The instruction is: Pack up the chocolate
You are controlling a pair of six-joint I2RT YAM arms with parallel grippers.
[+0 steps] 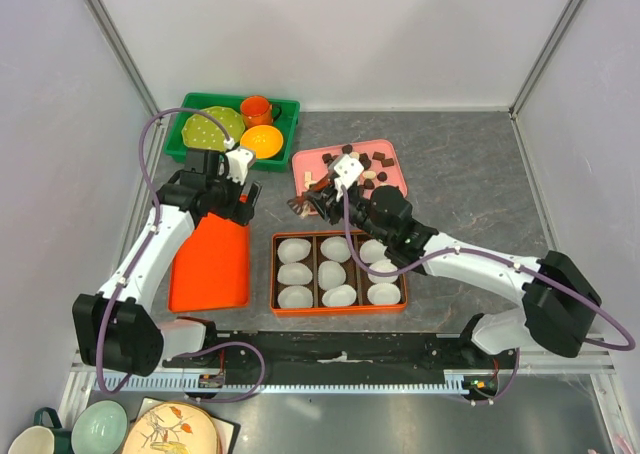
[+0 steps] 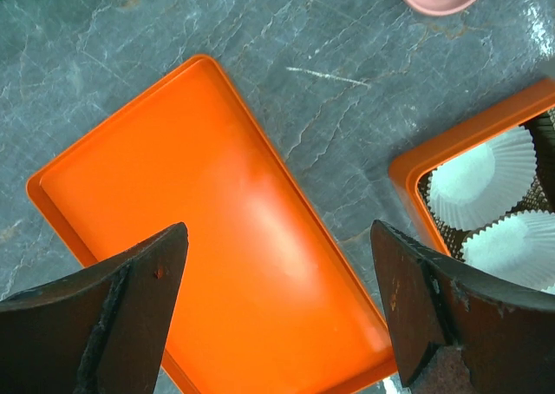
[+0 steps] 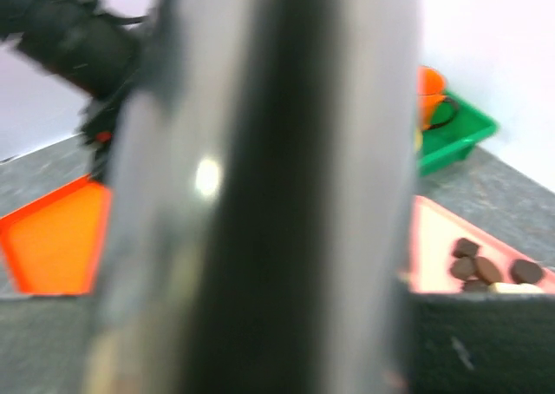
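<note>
Your left tool [image 2: 277, 238] hangs released over the orange tray [image 2: 217, 194]. Your right tool [image 1: 305, 202] sits at nine o'clock of the pink tray [image 1: 398, 187]; it grips something. The chocolate [image 1: 372, 164] lies on that tray, twelve o'clock of the box [image 1: 340, 310]. A weak pinch could drop a piece onto the worktop [image 1: 460, 174].

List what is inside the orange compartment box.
Nine white paper cups, three per compartment of the orange box. Those in full view hold nothing. The right arm crosses the box's far right corner and covers part of the cups there.
</note>
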